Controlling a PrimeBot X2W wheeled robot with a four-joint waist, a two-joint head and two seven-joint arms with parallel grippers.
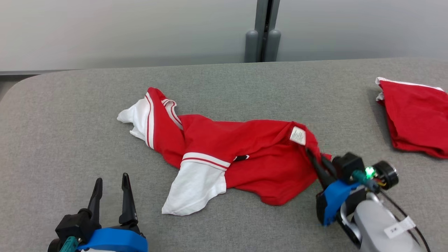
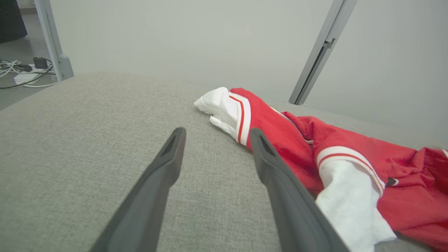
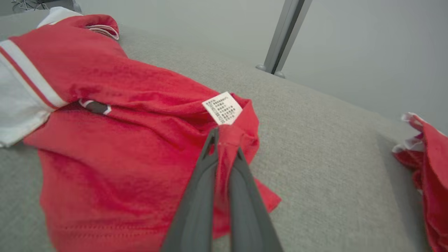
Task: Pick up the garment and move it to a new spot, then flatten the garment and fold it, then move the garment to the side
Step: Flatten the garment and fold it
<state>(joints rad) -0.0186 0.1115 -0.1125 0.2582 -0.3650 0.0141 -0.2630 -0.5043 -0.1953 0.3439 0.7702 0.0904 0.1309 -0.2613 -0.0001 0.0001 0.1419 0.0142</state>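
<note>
The garment (image 1: 252, 150) is a red shirt with white, red-striped sleeves, lying crumpled across the middle of the grey table (image 1: 70, 115). My right gripper (image 1: 316, 157) is shut on its right edge, just below the white care label (image 1: 298, 135); in the right wrist view the red cloth (image 3: 105, 140) is pinched between the closed fingers (image 3: 196, 210). My left gripper (image 1: 111, 182) hovers open at the lower left, short of the shirt, holding nothing. In the left wrist view its fingers (image 2: 154, 182) frame bare table, with the garment (image 2: 315, 150) to their right.
A second red garment (image 1: 416, 115), folded, lies at the table's far right edge and shows again in the right wrist view (image 3: 430, 164). A grey wall with a vertical post (image 1: 263, 31) stands behind the table. Cables (image 2: 24, 70) lie on the floor beyond the left corner.
</note>
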